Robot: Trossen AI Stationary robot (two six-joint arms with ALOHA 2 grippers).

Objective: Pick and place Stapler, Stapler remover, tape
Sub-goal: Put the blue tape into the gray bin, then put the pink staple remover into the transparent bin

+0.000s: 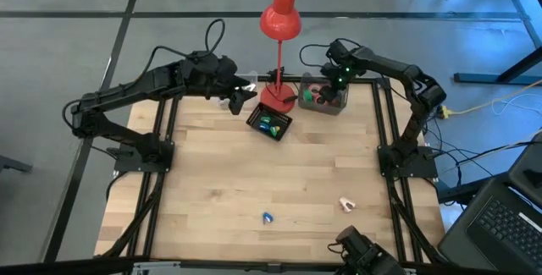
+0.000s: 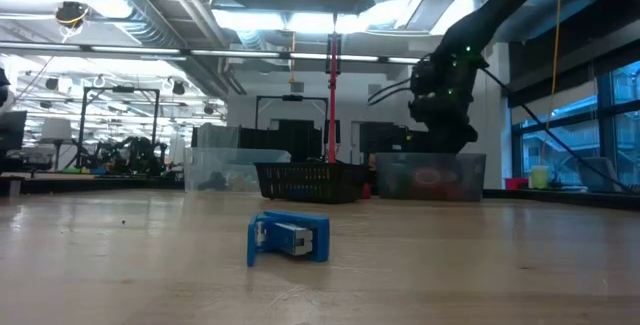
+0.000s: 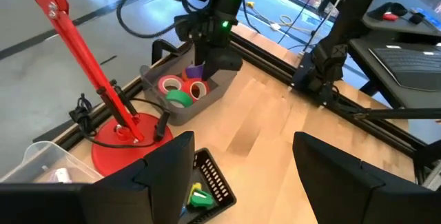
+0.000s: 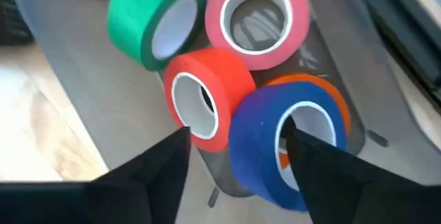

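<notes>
the right gripper [image 4: 234,165] is held open over the grey bin [image 1: 323,106] beside the lamp [image 1: 279,55]; the tape [image 4: 289,141] lies inside, touching its fingers. the left gripper [image 3: 238,176] is open near the lamp.

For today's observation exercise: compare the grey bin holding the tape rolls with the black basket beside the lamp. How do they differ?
The grey bin has solid walls; the black basket has mesh walls. The bin holds ring-shaped tape rolls; the basket holds small green and blue pieces. The right claw hangs over the bin with its jaws open, while nothing hangs over the basket. Both are open-topped; the bin sits at the table's far edge, to the right of the red lamp, and the basket just in front of the lamp.
</notes>
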